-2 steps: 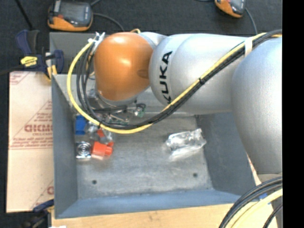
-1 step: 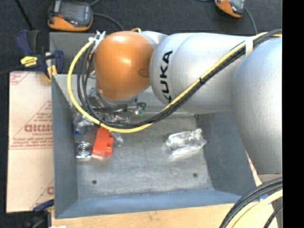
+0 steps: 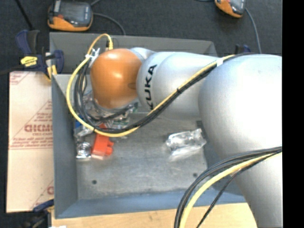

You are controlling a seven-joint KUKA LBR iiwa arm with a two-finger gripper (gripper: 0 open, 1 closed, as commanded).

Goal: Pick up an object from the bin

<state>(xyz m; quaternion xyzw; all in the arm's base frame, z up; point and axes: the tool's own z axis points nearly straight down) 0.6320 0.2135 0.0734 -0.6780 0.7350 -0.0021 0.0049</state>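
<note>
Claw [image 3: 110,119] sits low over the left part of the bin [image 3: 142,172], tucked right under the wrist's round orange cover [image 3: 114,77]. That cover and a loop of yellow and black cables [image 3: 76,91] are in the way, so I cannot tell whether the claw is open or closed. Nothing can be seen gripped in it either.

Nearest to it is an orange block [image 3: 102,147], lying on the bin floor just beside the claw on the near-left side. A silvery metal piece [image 3: 83,151] lies right against the block, hard by the left wall. A bit of something blue [image 3: 76,126] peeks out by that wall, too hidden to name. Well apart from them, near the middle of the floor, lies a crumpled clear plastic wrapper [image 3: 185,141], partly under the big silver arm [image 3: 237,99].

As for progress, my read is that the arm is down at the objects but no pick is confirmed. The block and the metal piece both rest on the floor and nothing looks lifted. If the block is the target, the grab, the lift and the carry clear of the bin are all left to do.
</note>
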